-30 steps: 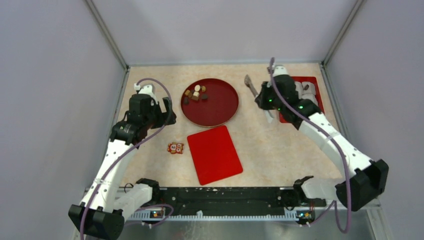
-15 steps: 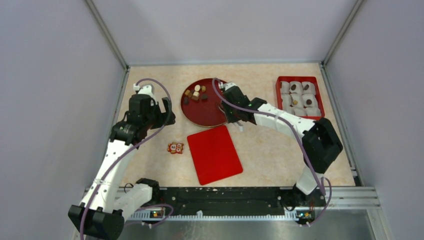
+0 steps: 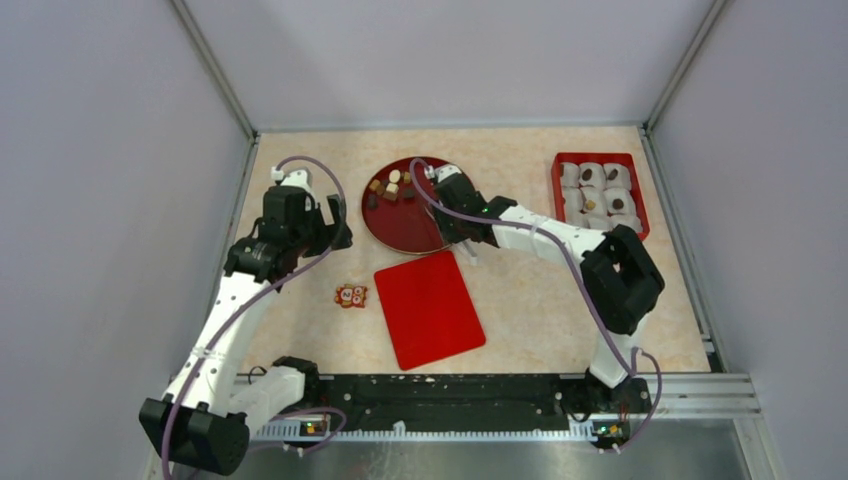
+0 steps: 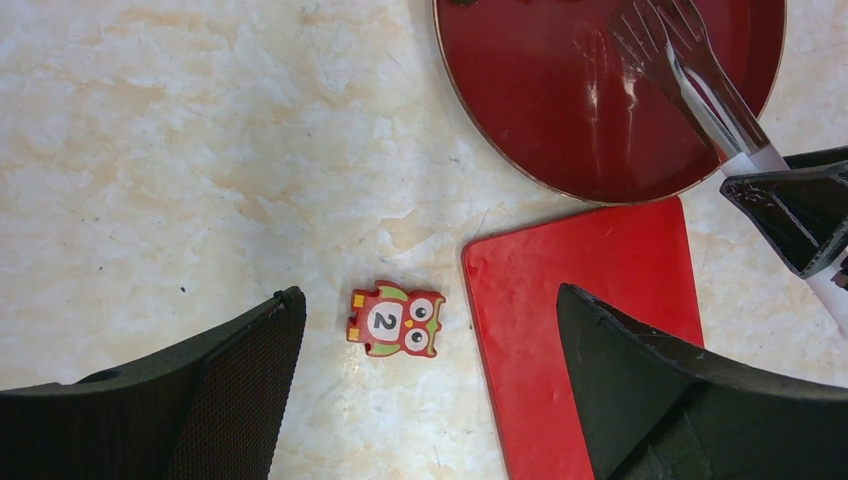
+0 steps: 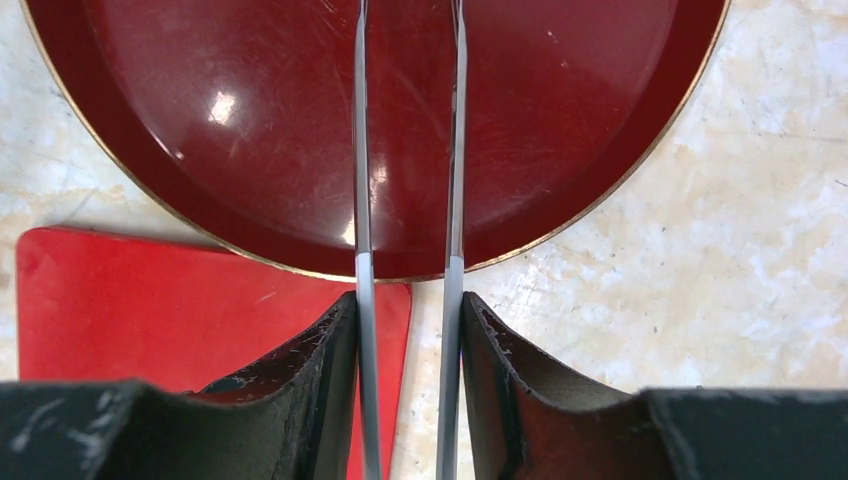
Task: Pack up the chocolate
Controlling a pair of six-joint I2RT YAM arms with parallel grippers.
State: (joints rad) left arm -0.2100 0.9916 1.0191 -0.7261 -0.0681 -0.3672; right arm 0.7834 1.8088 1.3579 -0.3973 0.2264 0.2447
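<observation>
The chocolate (image 3: 390,187) is a cluster of small brown, tan and white chunks at the back left of a round dark red plate (image 3: 435,232). My right gripper (image 3: 462,238) sits at the plate's near right rim, shut on a pair of silver tongs (image 5: 455,150). Both tong arms lie against its fingers (image 5: 330,340) and stand a little apart. The forked tong tips (image 4: 660,30) hover over bare plate (image 4: 560,110) with nothing between them. My left gripper (image 4: 428,295) is open and empty, left of the plate and above the owl packet (image 4: 395,320).
A red box (image 3: 556,190) at the back right holds white paper cups (image 3: 594,176), some with chocolate in them. A flat red lid (image 3: 430,308) lies just in front of the plate. The owl packet (image 3: 351,296) lies to the lid's left. Grey walls enclose the table.
The right arm swung with the tongs from the red box across to the plate, then edged left. The tong arms have spread apart. The left arm barely moved.
</observation>
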